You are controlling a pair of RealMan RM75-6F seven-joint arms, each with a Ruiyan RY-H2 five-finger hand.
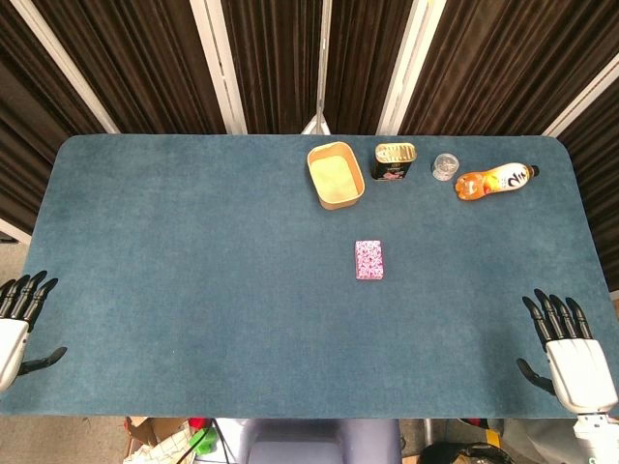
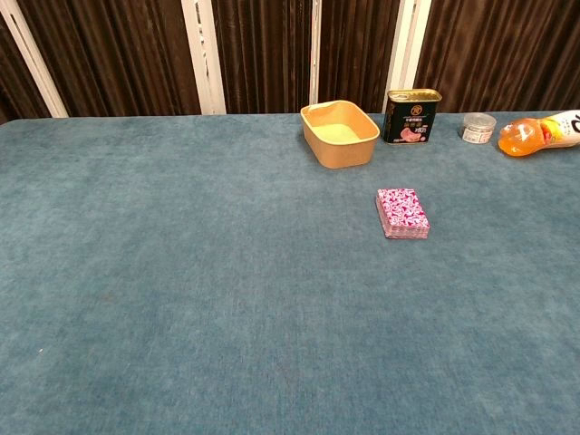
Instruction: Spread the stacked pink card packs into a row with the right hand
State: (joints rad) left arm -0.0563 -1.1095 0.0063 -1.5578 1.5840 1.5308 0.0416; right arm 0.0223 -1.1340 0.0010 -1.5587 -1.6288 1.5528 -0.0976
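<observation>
From the head view we've got the right hand (image 1: 566, 353) parked at the near right edge of the desk (image 1: 193, 290), fingers spread and holding nothing. The left hand (image 1: 19, 319) sits at the near left edge, same deal: fingers apart, nothing in it. The pink card packs (image 1: 368, 259) are still in one neat stack, well apart from the right hand, off to its left and further out over the blue cloth. Beyond the stack, along the far side, we see a tan tub (image 1: 336, 175), a dark tin can (image 1: 394, 161), a small clear jar (image 1: 445, 166) and an orange bottle (image 1: 495, 181) lying on its side.

In the chest view neither hand shows up. The pink card packs (image 2: 401, 213) sit stacked, and we can see their layered edges. Behind them are the tan tub (image 2: 340, 133), the tin can (image 2: 411, 116), the jar (image 2: 478, 128) and the bottle (image 2: 542, 134).
</observation>
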